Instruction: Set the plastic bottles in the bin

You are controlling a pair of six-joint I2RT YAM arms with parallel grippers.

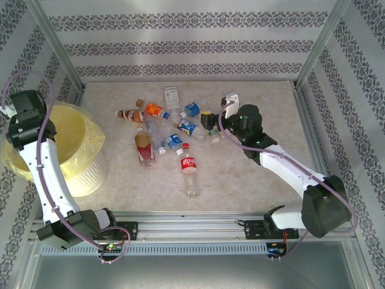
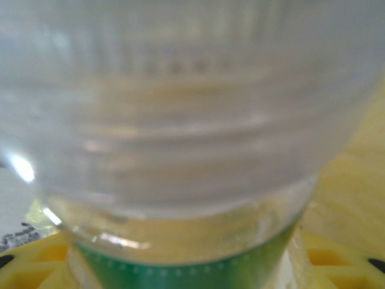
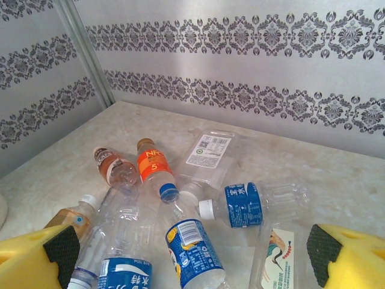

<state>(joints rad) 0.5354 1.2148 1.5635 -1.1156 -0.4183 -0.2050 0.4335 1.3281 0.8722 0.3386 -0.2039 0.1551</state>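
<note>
My left gripper (image 1: pixel 29 123) hangs over the bin (image 1: pixel 72 135), a round pale-yellow bucket lined with a yellow bag, at the table's left edge. It is shut on a clear plastic bottle (image 2: pixel 180 120) with a green label, pressed close between the yellow fingers (image 2: pixel 340 259). Several plastic bottles (image 1: pixel 162 129) lie in a loose pile mid-table, and a red-labelled one (image 1: pixel 188 165) lies apart toward the front. My right gripper (image 1: pixel 210 128) hovers at the pile's right edge, open. Between its pads (image 3: pixel 191 253) lie blue-labelled bottles (image 3: pixel 243 205); an orange-labelled one (image 3: pixel 150 168) lies farther back.
Patterned silver walls and metal corner posts (image 1: pixel 57 45) close in the table on three sides. Bare tabletop (image 1: pixel 264 102) stretches to the right of the pile and along the front. A flat clear bottle with a white label (image 3: pixel 207 153) lies at the back of the pile.
</note>
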